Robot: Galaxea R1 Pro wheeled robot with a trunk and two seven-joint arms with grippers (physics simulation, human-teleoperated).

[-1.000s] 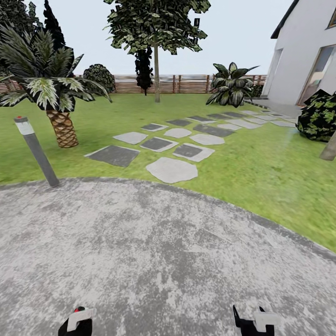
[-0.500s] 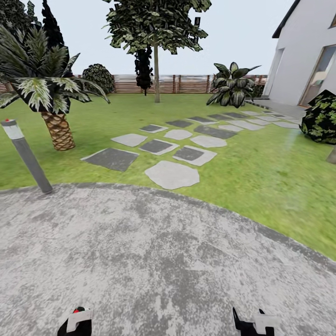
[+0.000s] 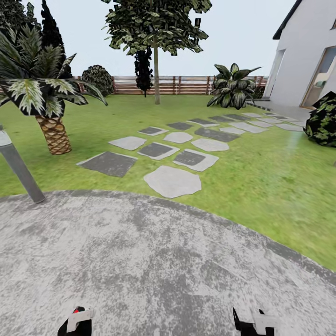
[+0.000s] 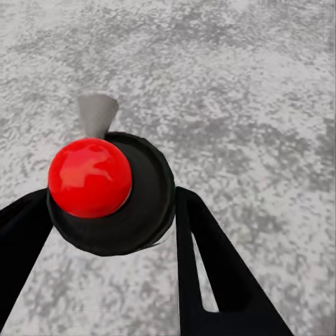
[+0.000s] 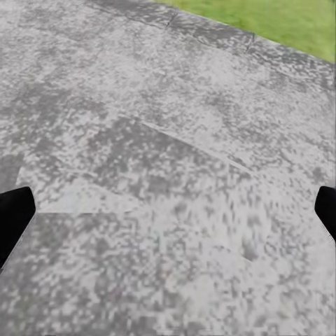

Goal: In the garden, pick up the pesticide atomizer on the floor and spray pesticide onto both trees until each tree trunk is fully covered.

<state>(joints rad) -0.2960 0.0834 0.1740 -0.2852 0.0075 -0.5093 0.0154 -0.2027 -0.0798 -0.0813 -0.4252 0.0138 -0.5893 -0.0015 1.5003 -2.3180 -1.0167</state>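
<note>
On grey paving short of the lawn (image 3: 261, 186), the atomizer (image 4: 108, 189) is clamped in the left gripper (image 4: 112, 231); right gripper (image 5: 168, 210) spread, empty. Pickup judged done; approach to the tree trunk (image 3: 156, 74) is required.

left gripper (image 4: 112, 231): black tapered fingers | right gripper (image 3: 254, 322): black, white block on top, possibly a housing

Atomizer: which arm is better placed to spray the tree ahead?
Left. The left fingers are closed on the atomizer. The right fingers are spread open and empty above the paving. The tree trunk stands far across the lawn.
</note>
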